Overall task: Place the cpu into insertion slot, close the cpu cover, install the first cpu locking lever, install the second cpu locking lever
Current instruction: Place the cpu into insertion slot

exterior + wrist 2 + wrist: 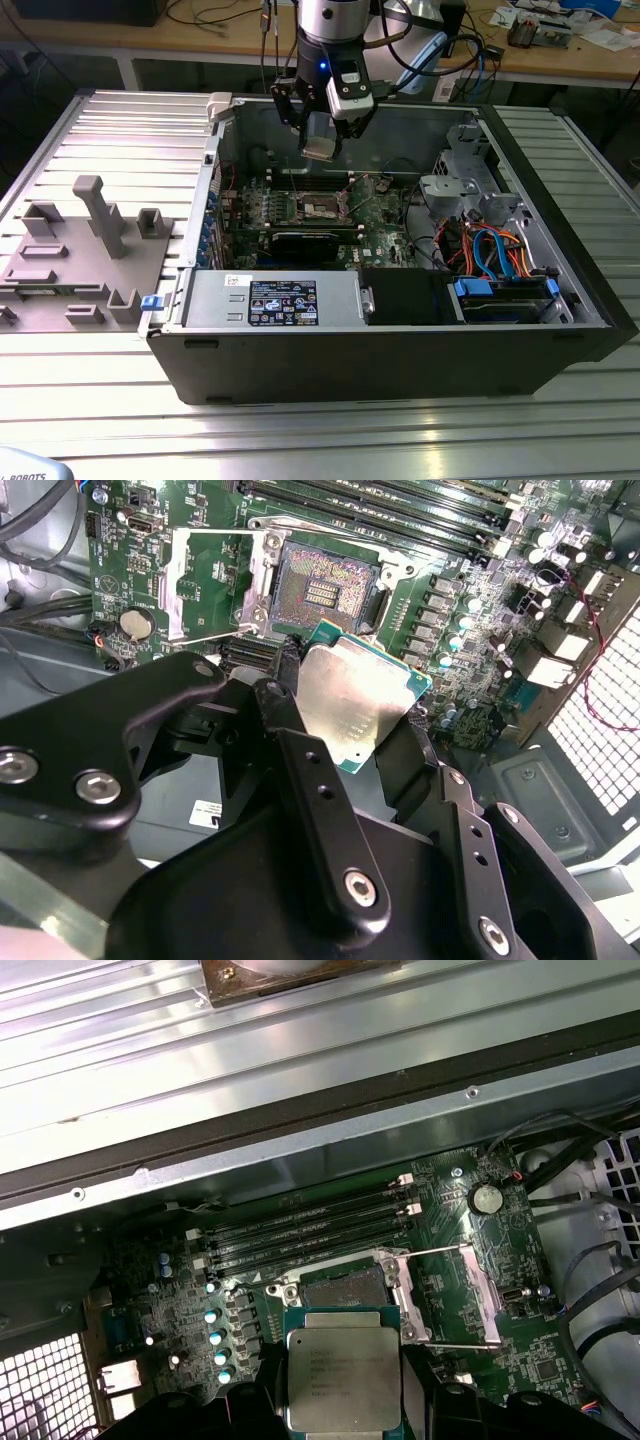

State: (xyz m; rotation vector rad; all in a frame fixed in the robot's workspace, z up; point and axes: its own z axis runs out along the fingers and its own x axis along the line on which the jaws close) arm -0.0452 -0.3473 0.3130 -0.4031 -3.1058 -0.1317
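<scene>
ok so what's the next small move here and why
Probably lower the cpu toward the insertion slot: the gripper holds it above the board, the slot lies bare below, and the cpu cover is swung open.

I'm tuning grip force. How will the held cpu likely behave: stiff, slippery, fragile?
The cpu looks thin, flat and stiff, likely light. Held only at its edges by the fingers, its smooth metal might slip. Its green rim seems fragile.

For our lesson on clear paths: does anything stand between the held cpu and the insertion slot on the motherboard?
Nothing visible does. The gripper holds the cpu above the insertion slot, whose recess lies bare. The cpu cover lies open to one side, off the slot.
</scene>
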